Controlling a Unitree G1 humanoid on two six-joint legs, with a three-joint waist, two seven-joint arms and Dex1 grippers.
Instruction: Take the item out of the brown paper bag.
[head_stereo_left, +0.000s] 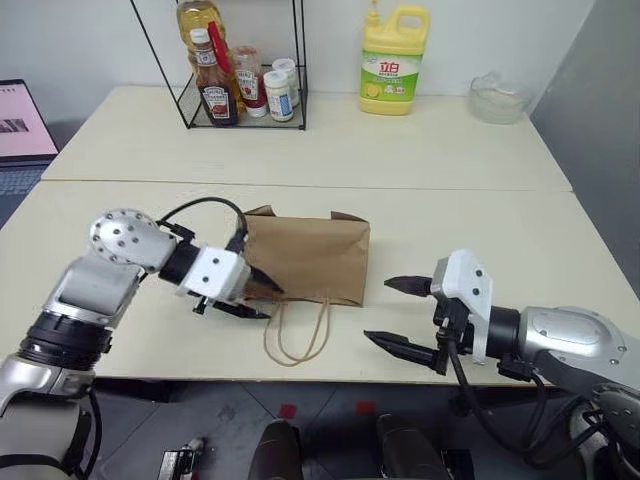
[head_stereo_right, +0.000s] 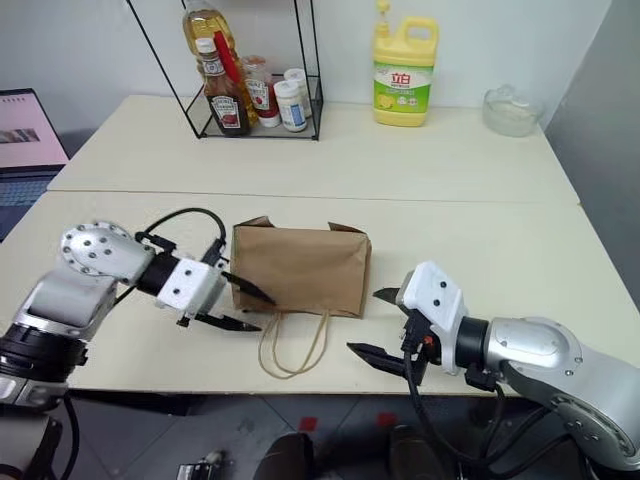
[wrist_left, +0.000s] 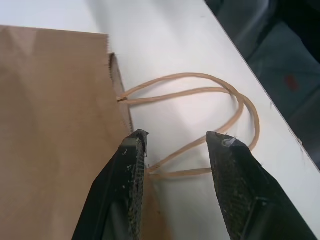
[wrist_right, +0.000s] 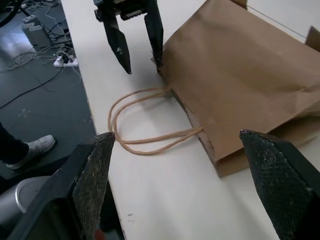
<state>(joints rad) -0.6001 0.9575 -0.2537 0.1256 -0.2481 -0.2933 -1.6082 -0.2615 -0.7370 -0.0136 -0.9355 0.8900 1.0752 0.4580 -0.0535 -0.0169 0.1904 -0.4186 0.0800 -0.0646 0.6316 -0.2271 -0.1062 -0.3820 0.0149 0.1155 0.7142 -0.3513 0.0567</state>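
Observation:
The brown paper bag (head_stereo_left: 310, 255) lies flat on the table, its mouth and two tan cord handles (head_stereo_left: 297, 340) turned toward the front edge. The item is hidden. My left gripper (head_stereo_left: 268, 302) is open at the bag's front left corner, pointing right. In the left wrist view one finger (wrist_left: 131, 165) overlaps the bag's mouth edge, the other (wrist_left: 230, 165) is over the table, and the handle cords (wrist_left: 200, 95) run beneath the gap. My right gripper (head_stereo_left: 378, 310) stands wide open just right of the bag, pointing left at the mouth (wrist_right: 200, 135), with nothing between its fingers.
A wire rack (head_stereo_left: 235, 75) with sauce bottles, a yellow detergent jug (head_stereo_left: 393, 60) and a glass bowl (head_stereo_left: 498, 97) stand on the far table. A laptop (head_stereo_left: 20, 130) sits at the far left. The table's front edge (head_stereo_left: 330, 378) runs close under the handles.

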